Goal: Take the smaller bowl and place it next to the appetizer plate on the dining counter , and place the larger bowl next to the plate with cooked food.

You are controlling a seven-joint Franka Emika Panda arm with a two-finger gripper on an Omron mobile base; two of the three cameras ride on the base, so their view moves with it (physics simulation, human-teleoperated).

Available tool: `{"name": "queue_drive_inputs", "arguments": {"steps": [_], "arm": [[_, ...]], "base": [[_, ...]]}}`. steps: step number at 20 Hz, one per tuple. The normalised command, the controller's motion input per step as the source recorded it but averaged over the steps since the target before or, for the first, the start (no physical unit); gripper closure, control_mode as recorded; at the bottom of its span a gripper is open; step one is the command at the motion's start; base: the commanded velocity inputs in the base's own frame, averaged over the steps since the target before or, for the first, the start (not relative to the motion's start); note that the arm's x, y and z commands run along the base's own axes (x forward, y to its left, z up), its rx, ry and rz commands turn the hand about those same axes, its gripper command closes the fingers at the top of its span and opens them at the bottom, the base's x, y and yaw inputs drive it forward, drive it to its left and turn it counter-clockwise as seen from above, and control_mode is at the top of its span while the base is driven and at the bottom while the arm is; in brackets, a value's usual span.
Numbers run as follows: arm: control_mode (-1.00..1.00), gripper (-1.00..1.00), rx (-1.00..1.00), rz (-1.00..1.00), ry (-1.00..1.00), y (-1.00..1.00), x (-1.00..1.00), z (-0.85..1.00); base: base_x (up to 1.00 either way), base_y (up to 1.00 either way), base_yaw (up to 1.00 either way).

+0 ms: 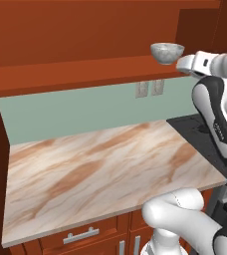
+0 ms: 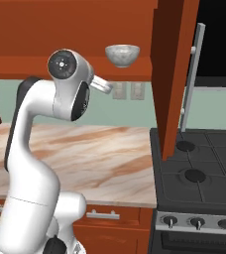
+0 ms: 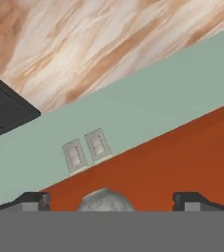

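Note:
One grey-white marbled bowl (image 1: 167, 52) stands on the red-brown shelf (image 1: 75, 74) above the counter; it also appears in the right base view as the bowl (image 2: 122, 54). I cannot tell whether it is the smaller bowl or the larger bowl. My gripper (image 1: 182, 63) is raised to shelf height just right of it. In the hand view the gripper (image 3: 112, 201) is open, its fingertips (image 3: 33, 200) wide apart, and the bowl's rounded side (image 3: 104, 201) shows between them, untouched. The dining counter and both plates are out of view.
Below lies a beige brown-veined counter (image 1: 100, 164) over red-brown cabinets. A black stove (image 2: 199, 168) adjoins it on the right. An open cabinet door (image 2: 177, 74) with a long handle stands right of the bowl. Two wall outlets (image 1: 149, 88) sit on the green backsplash.

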Motion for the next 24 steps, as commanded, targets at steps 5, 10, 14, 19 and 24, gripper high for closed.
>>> {"name": "queue_drive_inputs", "arguments": {"steps": [5, 10, 14, 19, 24], "arm": [[-1.0, -1.0, -0.16, -0.01, 0.0, 0.05, 0.28, 0.25], [-1.0, -1.0, -0.05, -0.08, 0.03, 0.0, 0.18, 0.32], [-1.0, -1.0, 0.06, -0.21, 0.01, 0.0, 0.01, 0.12], [-1.0, -1.0, 0.12, -0.28, 0.0, 0.0, 0.0, 0.0], [-1.0, -1.0, 0.17, -0.31, -0.04, 0.0, 0.0, 0.0]], "base": [[0.0, 0.0, 0.0], [0.0, 0.0, 0.0], [0.0, 0.0, 0.0], [0.0, 0.0, 0.0], [0.0, 0.0, 0.0]]}}
